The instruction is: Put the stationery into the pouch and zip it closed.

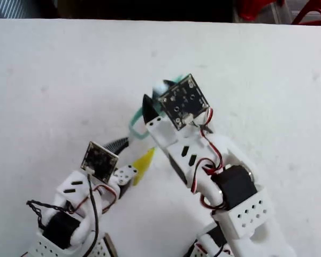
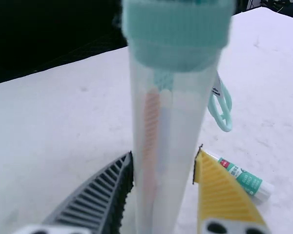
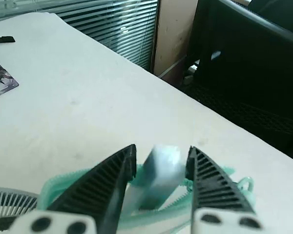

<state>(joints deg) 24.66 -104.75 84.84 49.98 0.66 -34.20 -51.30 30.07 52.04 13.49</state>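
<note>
The right pincer (image 3: pixel 161 151) had its black jaws closed on a pale blue block (image 3: pixel 160 168), an eraser as far as the soft view let me judge. It held the block right at the teal zip mouth (image 3: pixel 63 184) of the pouch. In the high view this meeting point sat just above the centre of the frame.

The left pincer (image 2: pixel 164 155), one jaw grey and one yellow, gripped the clear tube body of the pouch (image 2: pixel 168 112) from both sides. In the high view it sat lower and left of centre. Pens (image 2: pixel 151 131) lay inside the tube, and the teal loop strap (image 2: pixel 220 107) hung off its side. A glue stick (image 2: pixel 244 180) lay on the white bench (image 2: pixel 53 126) near the yellow jaw, outside the pouch.

The step in hand looked to be getting the block through the mouth. To do it well, the block's long side should line up with the zip slit and pass between the zip edges before the jaws part. Let go too early and it could catch on the rim and fall to the bench.

The left grip needed to be firm enough to steady the tube, but not so tight that the soft wall folded and pinched the mouth shut. The right jaws should open only a little, so as not to snag the zip. The glue stick and the zipping were yet to be done.
</note>
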